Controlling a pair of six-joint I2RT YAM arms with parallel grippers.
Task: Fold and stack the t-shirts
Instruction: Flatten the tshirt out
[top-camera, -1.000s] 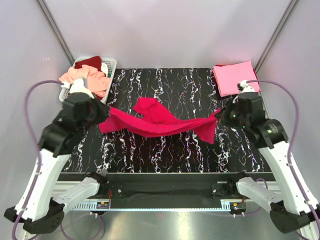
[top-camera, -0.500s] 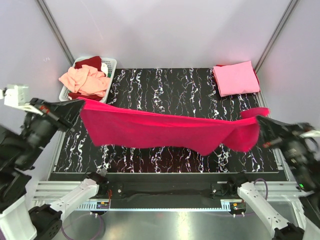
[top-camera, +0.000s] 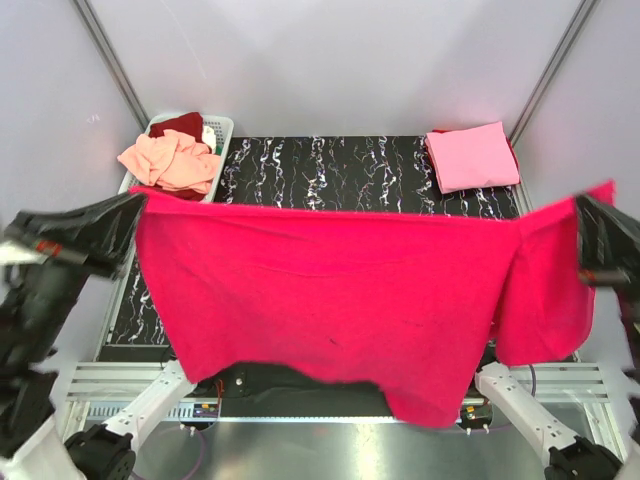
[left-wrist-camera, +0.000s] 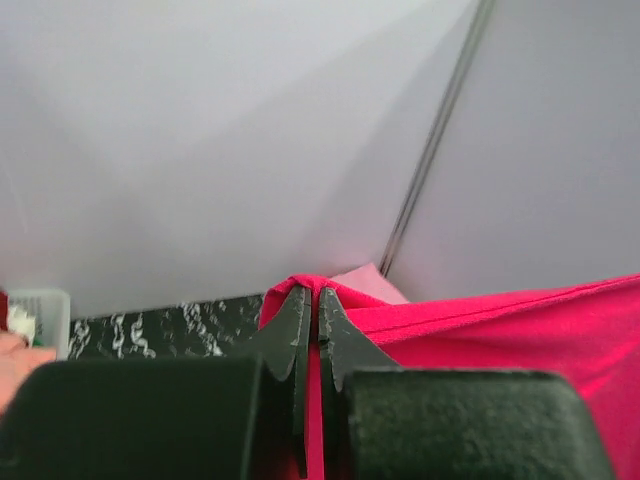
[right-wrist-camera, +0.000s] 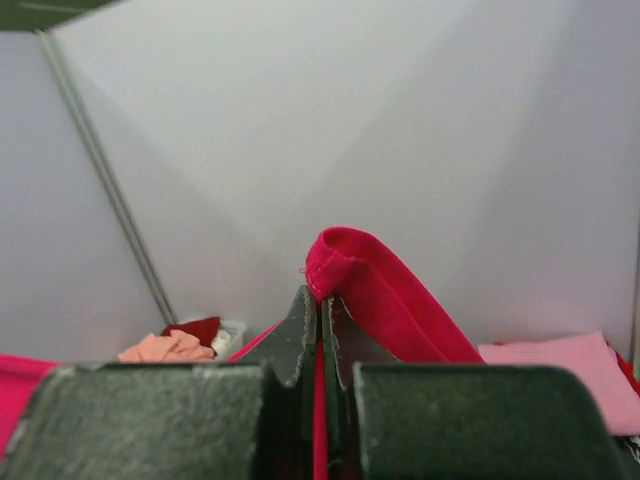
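1. Your left gripper (left-wrist-camera: 318, 325) is raised high at the left side of the table (top-camera: 330, 170); its jaws are clamped on a top corner of the red shirt (top-camera: 340, 300).
2. Your right gripper (right-wrist-camera: 321, 325) is raised high at the right side, jaws pinched on the other top corner, with a fold of red cloth bulging above the fingertips.
3. Between the two arms the red shirt hangs spread out flat like a curtain, its top edge stretched nearly straight; one sleeve droops at the right end.
4. The pink shirt (top-camera: 472, 156) lies folded at the far right corner of the table.
5. The peach shirt (top-camera: 170, 163) lies crumpled over the white basket (top-camera: 222, 127) at the far left corner, with the maroon shirt (top-camera: 178, 124) showing behind it.
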